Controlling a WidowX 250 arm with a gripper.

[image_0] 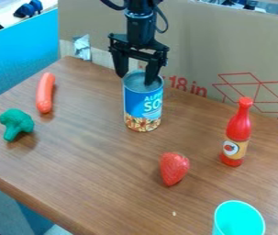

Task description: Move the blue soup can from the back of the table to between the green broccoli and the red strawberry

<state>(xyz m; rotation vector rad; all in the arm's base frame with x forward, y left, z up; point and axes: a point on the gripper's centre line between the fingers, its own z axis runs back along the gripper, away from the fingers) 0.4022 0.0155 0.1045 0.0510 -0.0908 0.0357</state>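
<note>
- Clearly, the tool hangs wide, fingers apart.
- Upright can: six o'clock from it, rim at the fingertips; contact unclear.
- Strawberry: five o'clock from can.

Can: cylindrical, blue label with white lettering, band of brown and cream food pieces printed round the bottom, grey top inside a raised rim. Standing upright on the brown wood-grain table, toward its far edge, near the cardboard

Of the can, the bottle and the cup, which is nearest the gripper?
The blue-labelled can: the open gripper is right at its top, while the red bottle and turquoise cup stand well away.
</note>
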